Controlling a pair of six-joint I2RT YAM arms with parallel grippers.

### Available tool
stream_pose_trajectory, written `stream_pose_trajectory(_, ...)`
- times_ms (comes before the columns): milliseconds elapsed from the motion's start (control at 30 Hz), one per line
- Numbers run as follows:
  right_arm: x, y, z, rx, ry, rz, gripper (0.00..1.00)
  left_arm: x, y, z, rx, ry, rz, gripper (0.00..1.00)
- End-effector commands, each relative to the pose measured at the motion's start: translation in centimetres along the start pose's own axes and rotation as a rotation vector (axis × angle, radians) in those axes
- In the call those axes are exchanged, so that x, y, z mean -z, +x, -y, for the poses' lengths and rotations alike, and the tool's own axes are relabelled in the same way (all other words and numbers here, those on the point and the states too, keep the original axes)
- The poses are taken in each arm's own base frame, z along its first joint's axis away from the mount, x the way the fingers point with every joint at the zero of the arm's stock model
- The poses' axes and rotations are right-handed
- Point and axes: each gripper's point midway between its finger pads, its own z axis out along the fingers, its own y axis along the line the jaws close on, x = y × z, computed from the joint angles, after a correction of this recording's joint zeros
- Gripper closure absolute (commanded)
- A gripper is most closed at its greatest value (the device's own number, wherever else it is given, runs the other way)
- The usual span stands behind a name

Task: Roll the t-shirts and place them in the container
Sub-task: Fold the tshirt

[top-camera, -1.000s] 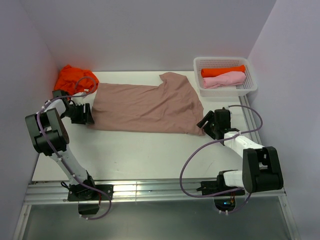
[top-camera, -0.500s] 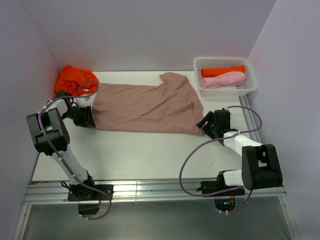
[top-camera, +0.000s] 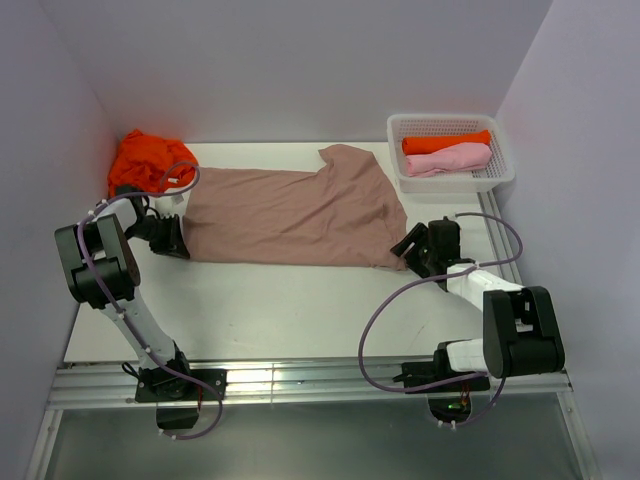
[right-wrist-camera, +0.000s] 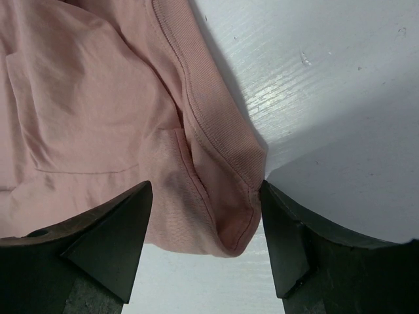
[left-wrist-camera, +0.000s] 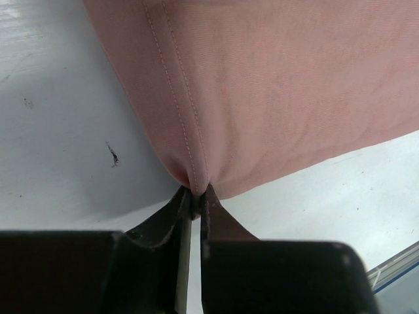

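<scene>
A large pinkish-brown t-shirt [top-camera: 290, 215] lies spread flat across the middle of the white table. My left gripper [top-camera: 181, 243] is at its near left corner, shut on the stitched hem [left-wrist-camera: 194, 178], which bunches between the fingertips. At the near right corner my right gripper [top-camera: 405, 247] stands open, one finger [right-wrist-camera: 111, 242] over the cloth and the other at the ribbed edge [right-wrist-camera: 226, 140], with the folded corner between them. A crumpled bright orange t-shirt [top-camera: 148, 160] sits at the back left.
A white mesh basket [top-camera: 455, 184] at the back right holds a rolled orange shirt [top-camera: 445, 142] and a rolled light pink one [top-camera: 447, 158]. Walls close in the left, back and right sides. A metal rail [top-camera: 300, 380] runs along the near edge.
My left gripper has moved right onto the shirt's corner and shut on the hem. The right gripper has edged slightly toward the shirt, still open.
</scene>
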Motion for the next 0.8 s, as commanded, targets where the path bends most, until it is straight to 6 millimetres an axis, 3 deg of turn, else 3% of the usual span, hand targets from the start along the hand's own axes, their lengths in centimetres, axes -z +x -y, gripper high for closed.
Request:
stream_pose_trajectory(0,-0.1,0.8,0.5,-0.01,0.002,-0.015,0.26,-1.0,3.2,-0.8,0.007,-0.034,-0.12,1.0)
stream_pose_trajectory(200,0.6,1.4,1.6,-0.034,0.039,-0.014,0.27,-0.7,3.2,-0.8,-0.012,-0.034,-0.121,1.0)
stream_pose_trajectory(333,1.8,1.1,1.1,-0.062,0.021,0.009,0.26,-0.6,3.1,-0.6,-0.017,-0.027,-0.122,1.0)
stream_pose_trajectory(533,2.5,2.0,1.1,-0.114,0.016,-0.021,0.26,-0.7,3.0,-0.5,-0.023,-0.016,-0.122,1.0)
stream_pose_trajectory(767,1.9,2.2,1.1,-0.189,0.0,-0.007,0.26,-0.8,2.9,-0.5,-0.027,-0.009,-0.122,1.0)
